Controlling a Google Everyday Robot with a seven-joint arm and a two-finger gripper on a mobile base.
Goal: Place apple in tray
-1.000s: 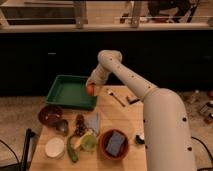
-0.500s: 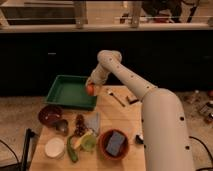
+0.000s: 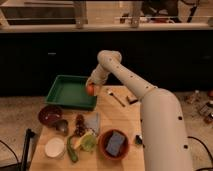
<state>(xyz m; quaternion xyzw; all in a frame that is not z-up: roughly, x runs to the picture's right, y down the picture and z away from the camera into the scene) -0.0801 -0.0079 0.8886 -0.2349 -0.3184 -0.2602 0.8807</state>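
The white robot arm (image 3: pixel 130 82) reaches from the lower right across the wooden table (image 3: pixel 112 117), and its gripper (image 3: pixel 91 88) is at the right edge of the large shallow green plastic tray (image 3: pixel 71 91), near the tray's front right corner. The fingers pinch the small round red-orange apple (image 3: pixel 90 89). The apple is in the gripper, at the tray's right rim; if it is above the rim or touching it, I cannot tell. The inside of the tray shows only its green floor.

In front of the tray, on the left, is a dark red round bowl (image 3: pixel 50 114); what is inside I cannot tell. Just beside it is a small grey object (image 3: pixel 62 125). A dark red grape bunch (image 3: pixel 79 125) lies near the middle of the table, w/ a grey flat piece (image 3: pixel 93 122) at its right. A yellow-green fruit (image 3: pixel 88 142) and a long green vegetable (image 3: pixel 72 150) are near the front edge, next to a white round dish (image 3: pixel 54 147) at the front left. The round orange bowl (image 3: pixel 114 144) at the front holds a blue-grey sponge-like block (image 3: pixel 116 142). A thin dark stick (image 3: pixel 116 97) lies on the table in front of the forearm, approx. right of the tray.
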